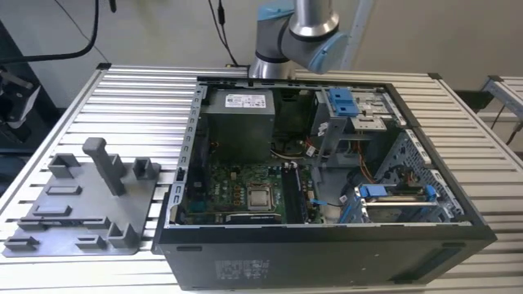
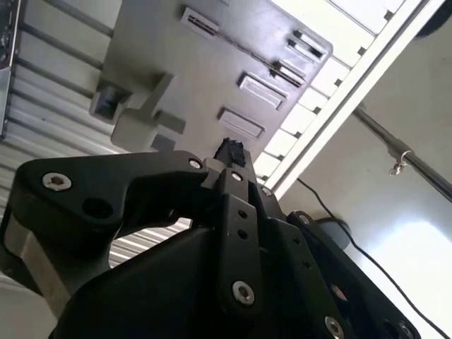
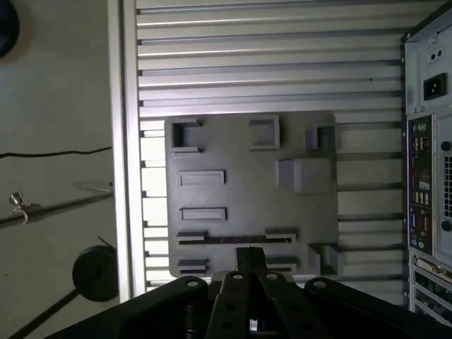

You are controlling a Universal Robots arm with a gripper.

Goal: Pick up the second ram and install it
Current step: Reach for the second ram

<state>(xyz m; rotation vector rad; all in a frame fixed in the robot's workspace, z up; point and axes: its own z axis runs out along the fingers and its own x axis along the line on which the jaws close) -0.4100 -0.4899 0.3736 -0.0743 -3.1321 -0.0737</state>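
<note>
A grey holder tray lies on the slatted table beside the open computer case. A thin dark strip, the second ram, stands on edge between two small holders of the tray. It also shows as a thin dark line in the second wrist view. My gripper hangs well above the tray, its black tips over the ram's middle. The tips are pressed together, shut, with nothing between them. Inside the case lies the green motherboard with dark memory slots along its side.
The tray carries a tall upright post and several low blocks. The case holds a grey power-supply box and blue-clipped drive cages. The arm's elbow rises behind the case. The table edge runs beside the tray.
</note>
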